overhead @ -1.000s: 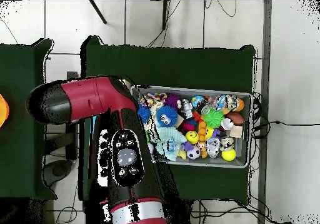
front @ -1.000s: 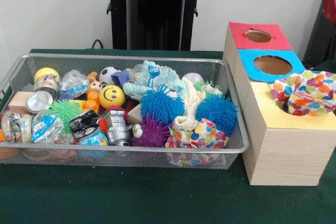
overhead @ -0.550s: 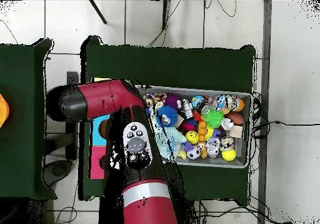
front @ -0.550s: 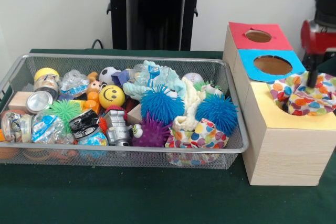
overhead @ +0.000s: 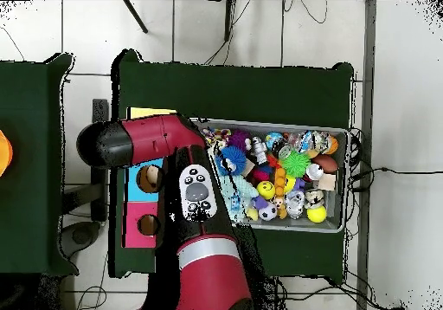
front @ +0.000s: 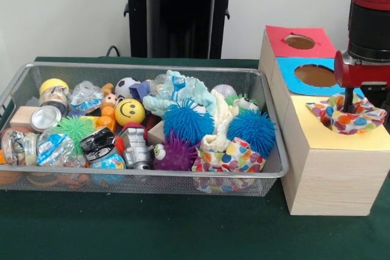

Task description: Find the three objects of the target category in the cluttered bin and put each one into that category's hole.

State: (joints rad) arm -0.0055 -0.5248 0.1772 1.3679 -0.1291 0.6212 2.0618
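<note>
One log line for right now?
arm over yellow box | gripper in spotted cloth at hole | fingers hidden | bin full

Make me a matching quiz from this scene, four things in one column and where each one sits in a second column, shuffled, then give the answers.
Things
1. yellow smiley-face ball
2. multicoloured polka-dot cloth
3. silver toy robot
4. red-topped wooden box

Places
A. stuffed partly into the hole of the yellow-topped wooden box, under the gripper
B. at the far end of the row of boxes
C. in the wire mesh bin, near its front wall
D. in the bin's middle, left of the blue spiky balls

Pairs: 1-D, 2-A, 3-C, 4-B
</note>
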